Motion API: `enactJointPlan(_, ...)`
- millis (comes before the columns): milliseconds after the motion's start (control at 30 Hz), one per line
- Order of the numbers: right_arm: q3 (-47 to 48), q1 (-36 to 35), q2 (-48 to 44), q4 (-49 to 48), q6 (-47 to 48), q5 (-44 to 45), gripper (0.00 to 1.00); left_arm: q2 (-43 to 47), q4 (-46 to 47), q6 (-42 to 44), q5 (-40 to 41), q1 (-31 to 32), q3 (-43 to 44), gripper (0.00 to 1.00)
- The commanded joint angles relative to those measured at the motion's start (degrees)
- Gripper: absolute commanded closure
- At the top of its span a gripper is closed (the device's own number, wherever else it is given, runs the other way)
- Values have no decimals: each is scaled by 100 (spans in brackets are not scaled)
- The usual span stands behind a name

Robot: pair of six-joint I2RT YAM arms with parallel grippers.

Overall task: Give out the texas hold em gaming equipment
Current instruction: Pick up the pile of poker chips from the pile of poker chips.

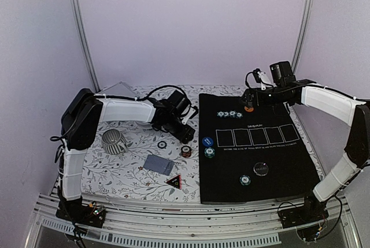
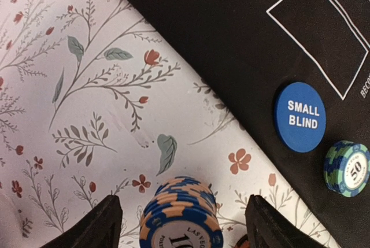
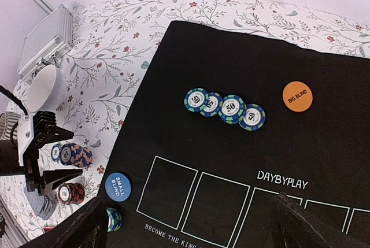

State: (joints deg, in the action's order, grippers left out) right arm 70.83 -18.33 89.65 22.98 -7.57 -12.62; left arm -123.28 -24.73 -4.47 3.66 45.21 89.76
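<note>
Four green chips (image 3: 224,109) lie in a row at the far end of the mat (image 3: 173,57) beside the orange button (image 3: 297,96), with the blue button (image 2: 299,116) also placed; cards (image 1: 158,164) and other chips (image 3: 70,193) wait on the tabletop (image 2: 87,115). Left tool (image 2: 184,203) straddles an orange-and-blue chip stack (image 2: 181,225), fingers wide, not yet gripping; right tool (image 3: 196,225) hangs spread and empty above the mat.

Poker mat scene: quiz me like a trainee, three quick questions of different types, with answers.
1. True or false: the small blind button lies on the black mat.
2. How many chips lie in the row beside the big blind button?
3. What does the left gripper straddle: A chip stack, B dice, C pen?
Key: 1 true; 2 four; 3 A.
</note>
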Motion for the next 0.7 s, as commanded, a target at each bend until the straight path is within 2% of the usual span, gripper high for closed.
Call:
enactJointPlan(0,-93,-4,27,53,84,70,1,-42,56,26,-100,-44,155,24)
enactJointPlan(133,-104,-9,54,66,119,126,1,26,56,42,6,-51,146,26)
enactJointPlan(400,-71,-5,105,70,133,119,1,129,30,37,-14,-55,101,52)
enactJointPlan(533,-60,-5,89,75,125,99,1,142,29,43,-33,-50,86,73)
enactJointPlan(633,-53,-8,64,82,133,109,1,208,23,43,-62,-52,95,97)
enactJointPlan(667,-54,-5,48,92,133,115,1,247,21,43,-58,-50,90,100)
